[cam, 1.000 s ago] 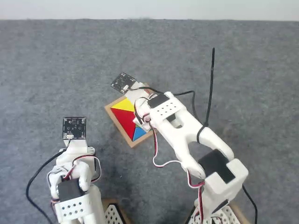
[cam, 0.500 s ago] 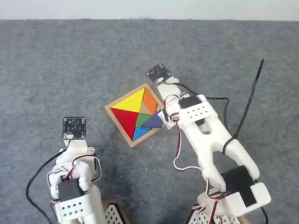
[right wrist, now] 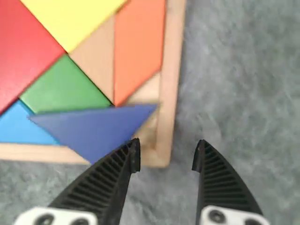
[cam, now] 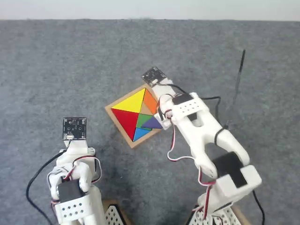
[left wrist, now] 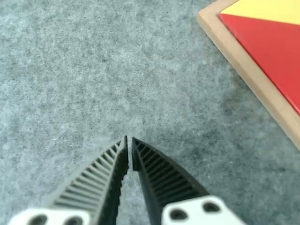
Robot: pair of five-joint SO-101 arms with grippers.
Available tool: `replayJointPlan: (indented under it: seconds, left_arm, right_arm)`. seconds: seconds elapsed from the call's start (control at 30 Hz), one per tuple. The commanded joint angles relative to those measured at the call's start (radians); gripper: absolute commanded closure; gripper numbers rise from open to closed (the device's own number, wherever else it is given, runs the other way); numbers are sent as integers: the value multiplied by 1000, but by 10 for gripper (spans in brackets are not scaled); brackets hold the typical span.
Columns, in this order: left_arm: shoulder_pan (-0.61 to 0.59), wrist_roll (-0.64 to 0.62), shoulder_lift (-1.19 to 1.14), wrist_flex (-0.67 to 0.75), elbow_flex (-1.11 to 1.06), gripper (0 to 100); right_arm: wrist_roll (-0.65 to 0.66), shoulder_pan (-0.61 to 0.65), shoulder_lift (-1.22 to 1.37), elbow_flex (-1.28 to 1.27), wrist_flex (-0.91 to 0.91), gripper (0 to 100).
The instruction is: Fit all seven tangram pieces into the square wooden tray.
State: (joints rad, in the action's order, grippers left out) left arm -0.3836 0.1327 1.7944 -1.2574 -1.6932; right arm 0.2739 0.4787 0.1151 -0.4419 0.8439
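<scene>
Whole tabletop (cam: 51, 61) sits under a grey felt-like mat (cam: 234, 42): mottled light and dark fleck, short fuzzy nap, matte. In the high view it runs out of frame at 3, 6 and 9 o'clock. At 12 o'clock it ends on a straight horizontal edge. Past that is a thin pale off-white strip (cam: 150, 9), plain, can't tell if wall or bare surface. Both wrist views show the same grey mat close up, fibres and fleck readable. Light even and diffuse, mat brightness about uniform across the frame. Shadows faint, soft-edged, close to what casts them.
</scene>
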Motion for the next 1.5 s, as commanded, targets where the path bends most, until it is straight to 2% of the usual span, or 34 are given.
replayJointPlan:
  seconds: [0.0, 0.27, 0.43, 0.77, 1.03, 1.47]
  left_arm:
    - [-3, 9, 18, -5, 8, 985]
    - [-3, 9, 18, -5, 8, 985]
    - [-3, 9, 18, -5, 8, 985]
    - [-3, 9, 18, -5, 8, 985]
    - [-3, 9, 18, -5, 8, 985]
    - [-3, 9, 18, -5, 8, 985]
  right_arm:
    - [-11, 38, 36, 114, -12, 809]
    - [-11, 44, 125, 227, -10, 809]
    - [-21, 39, 39, 212, 1, 809]
    - [-41, 159, -193, -80, -38, 809]
    - [-38, 150, -116, -80, -61, 809]
    - [-2, 13, 5, -8, -82, 809]
